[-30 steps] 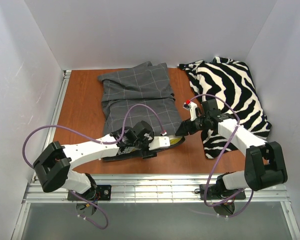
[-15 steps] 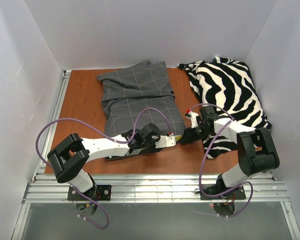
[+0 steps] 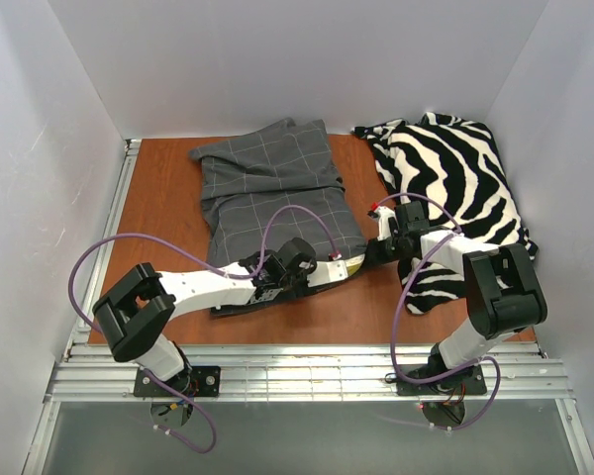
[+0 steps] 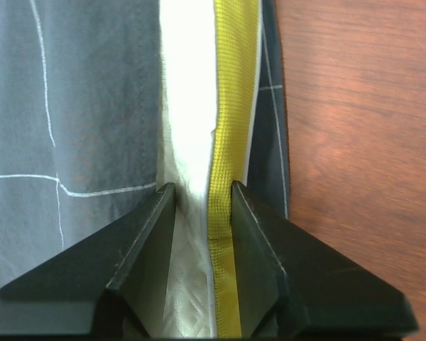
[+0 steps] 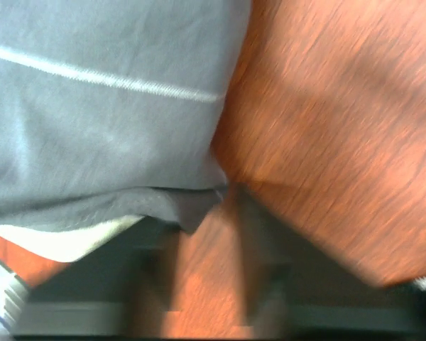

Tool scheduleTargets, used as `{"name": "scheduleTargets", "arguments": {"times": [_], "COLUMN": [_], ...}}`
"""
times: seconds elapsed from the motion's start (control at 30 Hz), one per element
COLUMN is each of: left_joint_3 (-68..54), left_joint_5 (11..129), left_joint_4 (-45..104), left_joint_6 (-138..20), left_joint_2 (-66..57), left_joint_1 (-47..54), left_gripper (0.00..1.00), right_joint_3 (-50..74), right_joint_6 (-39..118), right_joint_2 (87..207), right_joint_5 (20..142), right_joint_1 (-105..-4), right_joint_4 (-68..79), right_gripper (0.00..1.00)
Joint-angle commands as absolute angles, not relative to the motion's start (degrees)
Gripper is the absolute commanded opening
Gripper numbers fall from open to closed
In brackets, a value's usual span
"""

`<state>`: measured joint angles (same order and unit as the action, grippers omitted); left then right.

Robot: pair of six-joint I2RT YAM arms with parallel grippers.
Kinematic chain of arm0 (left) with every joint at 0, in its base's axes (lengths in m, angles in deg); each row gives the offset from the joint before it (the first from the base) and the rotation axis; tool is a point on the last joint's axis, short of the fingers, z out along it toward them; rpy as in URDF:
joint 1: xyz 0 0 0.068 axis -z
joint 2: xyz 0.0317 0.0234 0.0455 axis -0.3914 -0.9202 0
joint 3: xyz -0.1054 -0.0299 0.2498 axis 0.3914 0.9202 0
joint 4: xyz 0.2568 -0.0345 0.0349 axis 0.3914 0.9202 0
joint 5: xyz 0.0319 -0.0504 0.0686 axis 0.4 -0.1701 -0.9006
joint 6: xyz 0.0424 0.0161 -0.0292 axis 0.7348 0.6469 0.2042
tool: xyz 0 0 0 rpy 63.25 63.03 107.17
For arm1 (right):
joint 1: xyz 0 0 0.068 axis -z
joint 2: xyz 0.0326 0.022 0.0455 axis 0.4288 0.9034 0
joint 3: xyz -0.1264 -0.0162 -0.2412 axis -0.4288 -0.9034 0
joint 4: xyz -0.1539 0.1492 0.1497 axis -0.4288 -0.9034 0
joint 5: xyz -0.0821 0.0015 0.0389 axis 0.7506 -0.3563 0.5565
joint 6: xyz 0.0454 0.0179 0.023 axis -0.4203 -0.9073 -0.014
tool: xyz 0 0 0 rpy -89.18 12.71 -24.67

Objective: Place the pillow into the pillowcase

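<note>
The dark grey grid-lined pillowcase (image 3: 272,188) lies in the middle of the table, with the pillow mostly inside it. Only the pillow's yellow-green edge (image 3: 353,263) shows at the near right corner. In the left wrist view the pillowcase (image 4: 71,106) flanks the cream pillow (image 4: 192,85), and my left gripper (image 4: 202,190) is shut on the pillow's cream and yellow edge. That left gripper (image 3: 339,272) lies low along the pillowcase's near hem. My right gripper (image 3: 374,252) sits just right of that corner. In the blurred right wrist view the right gripper (image 5: 206,206) shows bare wood between its jaws, with the pillowcase's hem (image 5: 188,209) at the left fingertip.
A black-and-white zebra-striped fabric (image 3: 455,178) lies bunched at the back right, right beside the right arm. The wooden table (image 3: 168,218) is boxed in by white walls on three sides. A metal rail (image 3: 297,361) runs along the near edge.
Both grippers' jaws have narrowed. The left ones have closed onto the pillow's edge at the near right corner. The right arm has folded in, keeping its gripper by the pillowcase's corner.
</note>
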<state>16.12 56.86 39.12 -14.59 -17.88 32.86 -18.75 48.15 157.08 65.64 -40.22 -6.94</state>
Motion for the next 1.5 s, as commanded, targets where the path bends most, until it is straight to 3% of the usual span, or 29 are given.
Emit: {"name": "scheduleTargets", "arguments": {"times": [0.0, 0.03, 0.1, 0.3, 0.5, 0.63, 0.73, 0.77, 0.8, 0.83, 0.87, 0.93, 0.97, 1.07, 1.2, 1.27, 1.4, 1.47], "left_joint_3": [13.24, 12.62, 9.73, -0.54, -13.12, -14.54, -13.58, -12.88, -12.00, -11.38, -9.72, -7.52, -6.47, -5.93, -4.97, -2.86, 1.36, 2.24], "left_joint_5": [58.46, 58.73, 59.08, 59.96, 55.58, 53.81, 56.78, 61.85, 65.99, 71.51, 75.57, 86.21, 88.59, 97.39, 99.69, 93.47, 90.72, 92.65], "left_joint_4": [41.32, 41.58, 42.90, 45.98, 48.00, 47.13, 50.69, 52.29, 53.61, 58.59, 60.90, 67.64, 70.47, 81.73, 88.24, 87.99, 88.51, 90.89], "left_joint_6": [-16.49, -16.76, -17.72, -20.52, -25.54, -24.24, -23.70, -23.79, -23.53, -22.92, -21.69, -20.28, -18.27, -16.23, -16.77, -17.81, -15.71, -11.67], "left_joint_2": [-17.43, -17.96, -19.11, -24.12, -30.18, -32.12, -31.86, -31.33, -28.89, -27.22, -25.37, -18.17, -15.62, -8.49, -1.90, 0.39, -0.03, -1.27], "left_joint_1": [31.02, 30.58, 28.48, 19.09, 13.44, 12.21, 12.03, 11.59, 11.42, 10.98, 10.19, 9.40, 8.61, 6.59, 0.35, -3.67, -16.07, -22.91], "left_gripper": [0.28, 0.23, 0.00, 0.00, 0.00, 0.00, 0.00, 0.04, 0.16, 0.39, 0.49, 0.67, 0.67, 0.68, 0.69, 0.70, 0.71, 0.72], "right_joint_3": [-17.75, -17.84, -18.63, -19.25, -13.03, -11.42, -13.18, -12.84, -12.40, -11.00, -10.38, -8.63, -8.18, -6.16, -5.54, -5.63, -5.80, -5.19], "right_joint_6": [47.93, 48.54, 50.56, 56.36, 65.58, 71.13, 70.51, 71.47, 71.31, 69.83, 67.55, 63.31, 62.96, 67.16, 72.71, 75.87, 83.34, 85.36], "right_joint_2": [158.14, 157.36, 155.43, 140.41, 128.81, 125.27, 126.67, 127.55, 128.95, 129.48, 129.75, 130.19, 130.19, 132.64, 139.14, 141.17, 148.01, 150.39], "right_joint_5": [64.88, 63.12, 60.05, 41.97, 26.14, 21.72, 23.12, 23.20, 25.82, 27.76, 30.47, 39.08, 42.77, 56.58, 71.67, 76.62, 92.07, 93.60], "right_joint_1": [-39.98, -39.98, -39.89, -39.98, -40.25, -40.25, -40.33, -40.42, -40.60, -40.60, -40.77, -43.13, -44.80, -52.27, -63.43, -70.72, -81.19, -84.18], "right_joint_4": [-2.41, -2.41, -3.71, -8.99, -27.78, -38.16, -37.65, -37.74, -36.26, -34.68, -31.97, -23.79, -21.24, -15.77, -12.17, -8.66, 0.64, 5.47], "right_gripper": [0.05, 0.01, 0.01, 0.01, 0.01, 0.01, 0.01, 0.01, 0.01, 0.01, 0.21, 0.36, 0.49, 0.68, 0.85, 0.93, 0.99, 0.99]}}
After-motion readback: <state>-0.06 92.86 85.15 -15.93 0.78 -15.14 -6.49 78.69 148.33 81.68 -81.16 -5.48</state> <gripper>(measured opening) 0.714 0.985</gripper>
